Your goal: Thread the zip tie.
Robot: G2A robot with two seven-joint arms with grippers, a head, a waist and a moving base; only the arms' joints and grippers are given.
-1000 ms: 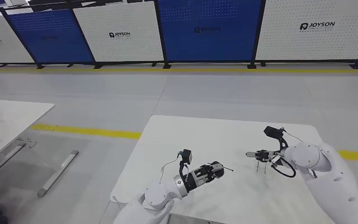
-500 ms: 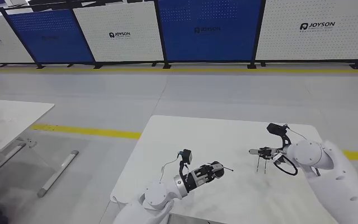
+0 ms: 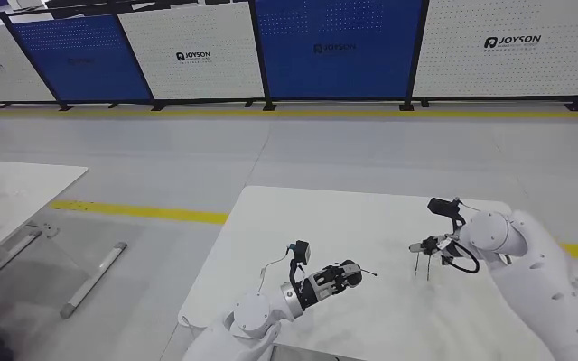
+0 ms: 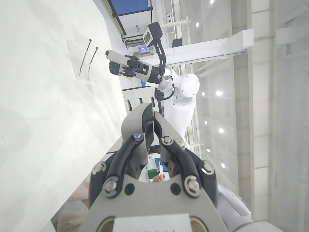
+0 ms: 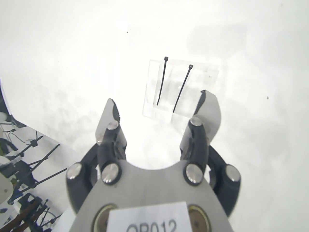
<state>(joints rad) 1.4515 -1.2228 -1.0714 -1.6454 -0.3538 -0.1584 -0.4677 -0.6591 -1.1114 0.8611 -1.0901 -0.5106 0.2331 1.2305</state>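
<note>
Gripper (image 5: 158,98) agape; two zip ties (image 5: 161,81) on seemingly clear sheet (image 5: 207,76).

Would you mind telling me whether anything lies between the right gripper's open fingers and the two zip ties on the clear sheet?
Nothing visible does. The right gripper hangs open over the white table, and the two zip ties lie side by side on the clear sheet right ahead of its fingers, uncovered.

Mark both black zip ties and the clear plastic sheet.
Clear plastic sheet (image 5: 205,78): right wrist view, bare patch.
Zip tie overhanging sheet edge (image 5: 161,81): right wrist view, mid-strap.
Other zip tie (image 5: 182,89): right wrist view, mid-strap.
</note>
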